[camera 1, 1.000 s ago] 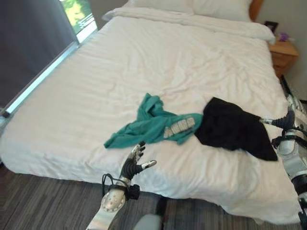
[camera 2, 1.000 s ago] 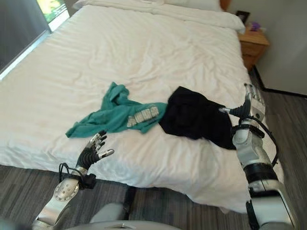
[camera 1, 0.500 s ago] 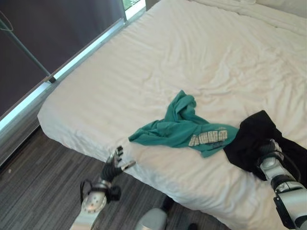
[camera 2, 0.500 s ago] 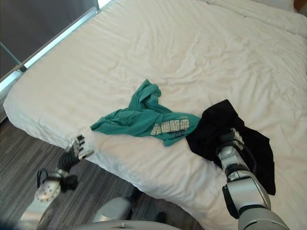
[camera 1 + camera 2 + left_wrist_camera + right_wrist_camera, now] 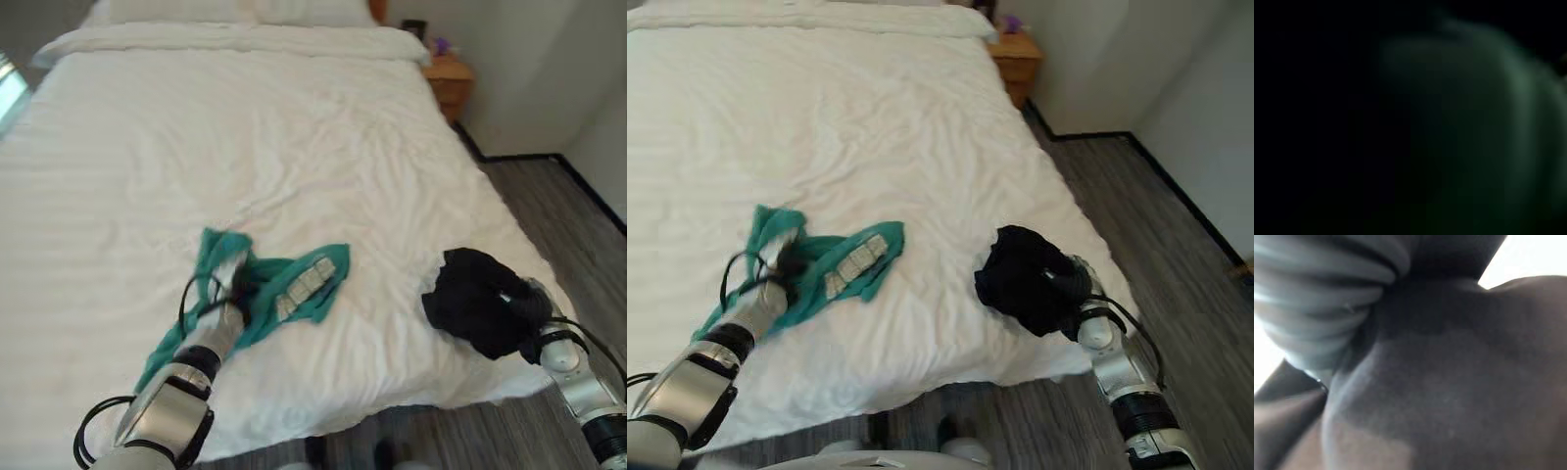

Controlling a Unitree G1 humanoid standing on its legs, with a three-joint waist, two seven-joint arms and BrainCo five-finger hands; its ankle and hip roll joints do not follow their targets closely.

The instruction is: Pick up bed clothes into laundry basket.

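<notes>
At lower right of the frame, the right robot hand (image 5: pixel 529 305) is sitting buried in the black garment (image 5: pixel 475 308) near the bed (image 5: pixel 294 147) edge, finger state unreadable. Lower left, the left robot hand (image 5: pixel 233 290) is lying on the teal shirt (image 5: pixel 294 284), grip likewise unreadable; a loose hold is risking either garment sliding to the floor (image 5: pixel 549 196).

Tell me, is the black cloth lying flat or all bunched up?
Bunched up: the black cloth sits in a rounded heap near the white bed's edge.

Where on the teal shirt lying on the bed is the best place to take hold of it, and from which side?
Grip the bunched, raised folds at the far end of the teal shirt, coming from above on the near side. That heap stands up off the flat bed, so fingers can likely close round it. The left hand is already there.
</notes>
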